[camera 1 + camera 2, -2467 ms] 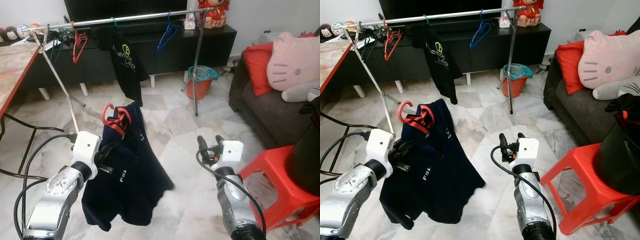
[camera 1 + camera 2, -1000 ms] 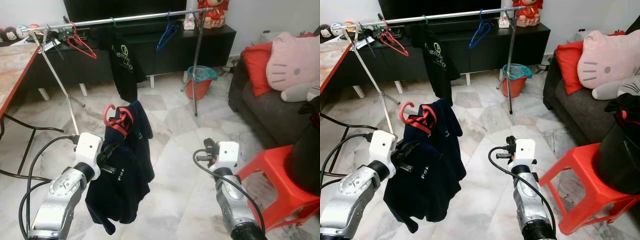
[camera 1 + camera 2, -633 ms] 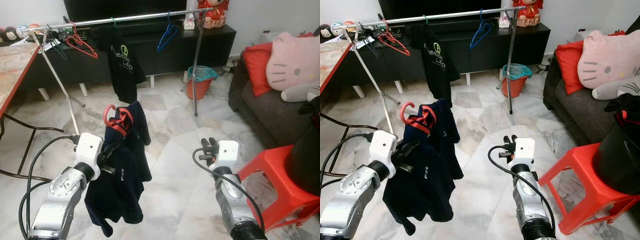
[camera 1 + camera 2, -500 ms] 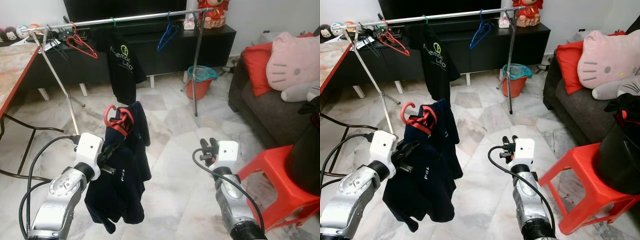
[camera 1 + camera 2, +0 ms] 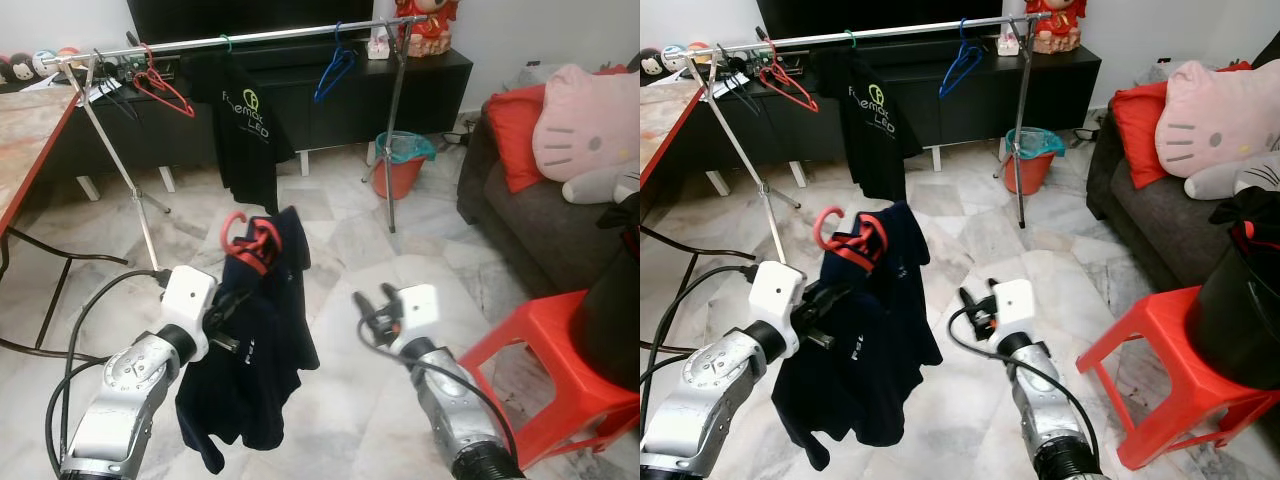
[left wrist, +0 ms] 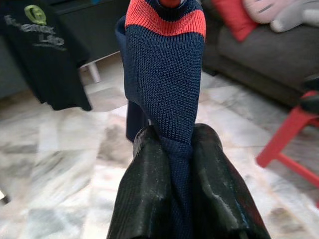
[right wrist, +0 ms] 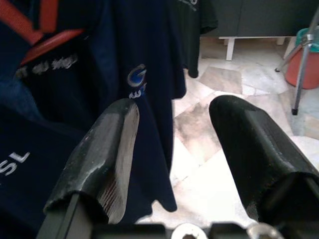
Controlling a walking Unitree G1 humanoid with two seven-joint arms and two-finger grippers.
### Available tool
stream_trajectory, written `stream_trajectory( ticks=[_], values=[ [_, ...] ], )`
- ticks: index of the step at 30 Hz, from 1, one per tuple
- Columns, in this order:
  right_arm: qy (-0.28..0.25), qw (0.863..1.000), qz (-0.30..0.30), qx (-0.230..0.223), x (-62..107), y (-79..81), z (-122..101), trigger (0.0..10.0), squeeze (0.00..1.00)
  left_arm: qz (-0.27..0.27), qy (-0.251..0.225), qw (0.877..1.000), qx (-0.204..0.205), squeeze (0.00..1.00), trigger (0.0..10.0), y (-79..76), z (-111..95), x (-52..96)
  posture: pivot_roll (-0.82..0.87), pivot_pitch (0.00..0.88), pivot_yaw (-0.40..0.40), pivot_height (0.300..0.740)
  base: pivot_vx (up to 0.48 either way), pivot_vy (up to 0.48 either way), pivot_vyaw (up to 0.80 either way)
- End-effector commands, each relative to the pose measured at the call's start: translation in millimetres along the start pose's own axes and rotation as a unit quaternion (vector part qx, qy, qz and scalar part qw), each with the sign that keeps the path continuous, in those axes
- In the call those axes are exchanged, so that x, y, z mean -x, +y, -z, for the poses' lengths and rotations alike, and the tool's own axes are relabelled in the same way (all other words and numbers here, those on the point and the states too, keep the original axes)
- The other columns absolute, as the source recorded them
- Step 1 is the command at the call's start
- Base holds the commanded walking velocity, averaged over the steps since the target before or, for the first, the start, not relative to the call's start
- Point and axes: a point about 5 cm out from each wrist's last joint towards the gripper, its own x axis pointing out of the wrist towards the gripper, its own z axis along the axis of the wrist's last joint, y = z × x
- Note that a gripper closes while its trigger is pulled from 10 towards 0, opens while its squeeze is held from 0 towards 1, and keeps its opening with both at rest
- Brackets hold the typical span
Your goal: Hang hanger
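Observation:
A navy shirt [image 5: 250, 370] with a red-trimmed collar hangs on a red hanger [image 5: 240, 232]. My left gripper [image 5: 225, 318] holds it up over the floor, in front of the clothes rail [image 5: 270, 36]. In the left wrist view the black fingers [image 6: 149, 199] are shut on the shirt's knit fabric [image 6: 164, 74], just under the collar. My right gripper [image 5: 375, 305] stands open to the right of the shirt. In the right wrist view its fingers [image 7: 107, 149] frame the shirt's edge [image 7: 75, 99] without touching it.
On the rail hang an empty red hanger [image 5: 160, 88], a black T-shirt [image 5: 245, 120] and a blue hanger [image 5: 335, 72]. A red stool [image 5: 560, 370] and a sofa [image 5: 530, 210] stand on the right, a red bucket [image 5: 400, 165] by the rail's leg, a table [image 5: 25, 130] on the left.
My right gripper has swung left, close to the shirt. My left gripper has carried the shirt and hanger a little to the right and forward.

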Motion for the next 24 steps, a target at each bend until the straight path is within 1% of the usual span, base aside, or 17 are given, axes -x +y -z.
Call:
stream_trajectory(
  ticks=[1, 3, 6, 8, 13, 19, 21, 23, 24],
  values=[
    [0.010, 1.000, -0.004, 0.007, 0.6, -2.0, 1, 10.0, 0.00, 0.039, -0.038, 0.998, -0.011, 0.00, 10.0, -7.9, -23, -3.6, 0.00, 0.032, 0.009, 0.740, 0.000, 0.000, 0.00],
    [0.014, 1.000, -0.003, 0.008, 0.7, -4.0, 2, 10.0, 0.00, 0.070, -0.041, 0.997, -0.014, 0.00, 10.0, -14.8, -29, -3.7, 0.01, 0.032, 0.009, 0.740, 0.000, 0.000, 0.00],
    [0.018, 1.000, -0.005, 0.012, 1.0, -4.8, 3, 10.0, 0.00, 0.095, -0.042, 0.994, -0.015, 0.00, 10.0, -20.3, -34, -3.3, 0.01, 0.032, 0.009, 0.740, 0.000, 0.000, 0.00],
    [0.022, 1.000, -0.008, 0.020, 1.5, -4.9, 4, 10.0, 0.00, 0.124, -0.044, 0.991, -0.016, 0.00, 10.0, -26.7, -39, -1.9, 0.01, 0.032, 0.009, 0.740, 0.000, 0.000, 0.00],
    [0.006, 1.000, -0.004, 0.011, 0.6, -5.5, 0, 10.0, 0.00, 0.187, -0.038, 0.981, -0.013, 0.00, 10.0, -40.7, -48, 4.0, 0.01, 0.033, 0.011, 0.740, 0.000, 0.000, 0.00],
    [-0.007, 1.000, -0.006, 0.009, -1.7, -3.9, -4, 10.0, 0.00, 0.225, -0.033, 0.974, -0.008, 0.00, 10.0, -51.6, -52, 6.4, 0.01, 0.032, 0.011, 0.740, 0.000, 0.000, 0.00],
    [-0.007, 1.000, -0.006, 0.009, -1.8, -4.0, -4, 10.0, 0.00, 0.228, -0.034, 0.973, -0.008, 0.00, 10.0, -52.3, -53, 6.4, 0.01, 0.031, 0.010, 0.740, 0.000, 0.000, 0.00],
    [-0.008, 1.000, -0.005, 0.010, -2.4, -3.7, -4, 10.0, 0.00, 0.246, -0.032, 0.969, -0.006, 0.00, 10.0, -55.4, -56, 7.9, 0.01, 0.032, 0.011, 0.740, 0.000, 0.000, 0.00],
    [-0.008, 1.000, -0.005, 0.010, -2.4, -3.7, -4, 10.0, 0.00, 0.246, -0.032, 0.969, -0.006, 0.00, 10.0, -55.4, -56, 7.9, 0.01, 0.032, 0.011, 0.740, 0.000, 0.000, 0.00]
  ],
)
